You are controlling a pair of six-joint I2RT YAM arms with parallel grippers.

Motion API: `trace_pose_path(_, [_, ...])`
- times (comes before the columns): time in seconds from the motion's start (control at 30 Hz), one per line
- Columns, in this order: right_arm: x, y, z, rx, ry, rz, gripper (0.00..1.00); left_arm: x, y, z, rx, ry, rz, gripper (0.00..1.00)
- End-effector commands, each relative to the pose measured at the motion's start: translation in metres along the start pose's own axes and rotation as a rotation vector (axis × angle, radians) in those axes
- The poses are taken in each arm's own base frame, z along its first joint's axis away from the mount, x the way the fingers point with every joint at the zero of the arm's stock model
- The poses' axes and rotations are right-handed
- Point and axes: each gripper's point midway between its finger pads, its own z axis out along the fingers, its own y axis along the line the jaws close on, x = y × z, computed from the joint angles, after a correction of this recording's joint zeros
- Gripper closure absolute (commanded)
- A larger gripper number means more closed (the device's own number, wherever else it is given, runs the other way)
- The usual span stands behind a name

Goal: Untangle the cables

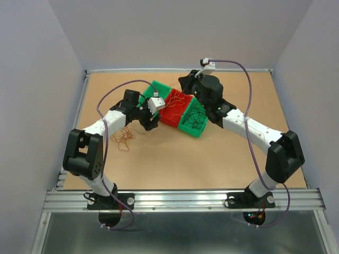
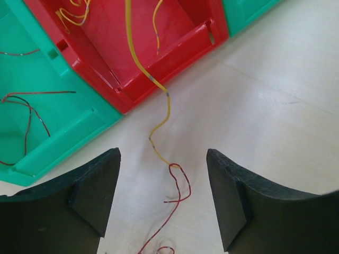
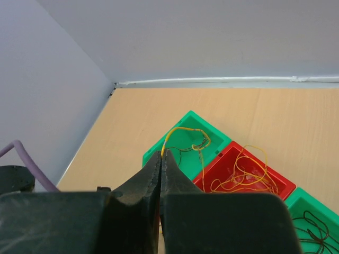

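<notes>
My left gripper (image 2: 163,196) hangs open just above the table. A thin red cable (image 2: 180,182) lies looped between its fingers, touching neither. That red cable hooks onto a yellow cable (image 2: 159,127), which runs up over the rim of the red bin (image 2: 159,58). My right gripper (image 3: 163,153) is shut on a yellow cable (image 3: 183,129) above the back end of the red bin. This cable arcs to a small knot with thin dark strands (image 3: 201,143). In the top view the left gripper (image 1: 151,123) is beside the bins and the right gripper (image 1: 185,83) behind them.
Three bins stand in a diagonal row: green (image 1: 159,89), red (image 1: 177,108) with orange strands, green (image 1: 193,120) with black strands. A loose tangle of cables (image 1: 124,137) lies on the table left of the bins. Walls enclose the table on three sides.
</notes>
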Motion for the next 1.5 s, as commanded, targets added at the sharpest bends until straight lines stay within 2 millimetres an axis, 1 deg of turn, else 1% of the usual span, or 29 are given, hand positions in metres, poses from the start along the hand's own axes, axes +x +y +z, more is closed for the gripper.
trace_pose_path(0.0, [-0.052, 0.019, -0.01, -0.057, -0.118, 0.031, 0.99, -0.02, 0.014, 0.009, 0.012, -0.032, -0.029, 0.24])
trace_pose_path(0.1, [-0.054, 0.02, -0.012, -0.058, -0.124, 0.031, 0.99, -0.01, 0.015, 0.019, 0.02, 0.002, -0.054, 0.26])
trace_pose_path(0.2, [-0.056, 0.02, -0.014, -0.061, -0.13, 0.032, 1.0, 0.003, 0.016, 0.027, 0.021, 0.049, -0.079, 0.34])
trace_pose_path(0.23, [-0.055, 0.019, -0.015, -0.059, -0.129, 0.032, 0.99, 0.009, 0.015, 0.03, 0.022, 0.07, -0.089, 0.39])
trace_pose_path(0.3, [-0.057, 0.021, -0.017, -0.063, -0.135, 0.035, 1.0, 0.023, 0.012, 0.036, 0.037, 0.114, -0.113, 0.46])
trace_pose_path(0.33, [-0.058, 0.02, -0.018, -0.061, -0.138, 0.034, 0.99, 0.03, 0.012, 0.036, 0.032, 0.138, -0.118, 0.53])
trace_pose_path(0.4, [-0.059, 0.019, -0.02, -0.059, -0.14, 0.036, 0.99, 0.035, 0.009, 0.033, 0.03, 0.149, -0.112, 0.6])
trace_pose_path(0.43, [-0.061, 0.018, -0.022, -0.054, -0.148, 0.036, 0.99, 0.046, 0.002, 0.03, 0.031, 0.17, -0.12, 0.64])
trace_pose_path(0.47, [-0.063, 0.017, -0.024, -0.05, -0.153, 0.036, 0.99, 0.05, 0.0, 0.027, 0.024, 0.175, -0.106, 0.72])
trace_pose_path(0.5, [-0.062, 0.013, -0.025, -0.032, -0.156, 0.035, 1.0, 0.046, 0.0, 0.02, 0.007, 0.164, -0.087, 0.77])
trace_pose_path(0.53, [-0.067, 0.013, -0.028, -0.027, -0.167, 0.036, 0.99, 0.058, -0.003, 0.016, -0.003, 0.191, -0.087, 0.87])
trace_pose_path(0.57, [-0.067, 0.009, -0.029, -0.012, -0.171, 0.033, 1.0, 0.061, -0.005, 0.012, -0.011, 0.199, -0.078, 0.92])
trace_pose_path(0.6, [-0.068, 0.003, -0.03, 0.015, -0.179, 0.03, 1.0, 0.066, -0.006, 0.004, -0.022, 0.208, -0.06, 0.95])
trace_pose_path(0.67, [-0.071, -0.001, -0.033, 0.036, -0.19, 0.026, 0.99, 0.078, 0.003, -0.008, -0.064, 0.235, -0.056, 1.0])
trace_pose_path(0.77, [-0.07, -0.005, -0.034, 0.051, -0.187, 0.021, 0.99, 0.095, 0.012, -0.024, -0.095, 0.26, -0.054, 1.0])
trace_pose_path(0.8, [-0.071, -0.005, -0.034, 0.048, -0.187, 0.021, 0.99, 0.105, 0.021, -0.034, -0.113, 0.275, -0.07, 1.0])
trace_pose_path(0.9, [-0.07, -0.005, -0.035, 0.043, -0.182, 0.022, 0.99, 0.12, 0.035, -0.048, -0.143, 0.291, -0.095, 1.0])
trace_pose_path(0.93, [-0.069, -0.005, -0.034, 0.045, -0.181, 0.022, 0.99, 0.129, 0.045, -0.057, -0.176, 0.307, -0.103, 1.0])
trace_pose_path(1.0, [-0.068, -0.008, -0.033, 0.054, -0.179, 0.024, 0.99, 0.138, 0.055, -0.066, -0.209, 0.313, -0.102, 1.0])
trace_pose_path(1.03, [-0.066, -0.007, -0.032, 0.047, -0.173, 0.024, 0.99, 0.147, 0.061, -0.074, -0.234, 0.323, -0.118, 1.0])
trace_pose_path(1.07, [-0.066, -0.007, -0.031, 0.04, -0.17, 0.023, 1.0, 0.15, 0.063, -0.076, -0.245, 0.331, -0.123, 1.0])
trace_pose_path(1.1, [-0.067, -0.005, -0.029, 0.031, -0.167, 0.024, 1.0, 0.15, 0.066, -0.078, -0.261, 0.33, -0.12, 1.0])
trace_pose_path(1.13, [-0.062, -0.003, -0.026, 0.015, -0.151, 0.021, 1.0, 0.148, 0.066, -0.08, -0.264, 0.322, -0.119, 1.0])
trace_pose_path(1.2, [-0.058, 0.003, -0.021, -0.009, -0.136, 0.019, 0.99, 0.14, 0.066, -0.083, -0.272, 0.295, -0.115, 0.95])
trace_pose_path(1.23, [-0.062, 0.007, -0.019, -0.027, -0.139, 0.02, 0.99, 0.135, 0.066, -0.084, -0.271, 0.281, -0.114, 0.94])
trace_pose_path(1.27, [-0.055, 0.007, -0.013, -0.026, -0.121, 0.016, 0.99, 0.129, 0.065, -0.084, -0.263, 0.256, -0.112, 0.92])
trace_pose_path(1.33, [-0.055, 0.009, -0.006, -0.029, -0.117, 0.015, 0.99, 0.119, 0.065, -0.087, -0.269, 0.23, -0.116, 0.91])
trace_pose_path(1.37, [-0.046, 0.007, -0.001, -0.022, -0.095, 0.012, 1.0, 0.114, 0.063, -0.089, -0.269, 0.213, -0.12, 0.88])
trace_pose_path(1.47, [-0.036, 0.002, 0.005, -0.006, -0.074, 0.008, 1.0, 0.109, 0.058, -0.092, -0.269, 0.189, -0.118, 0.83])
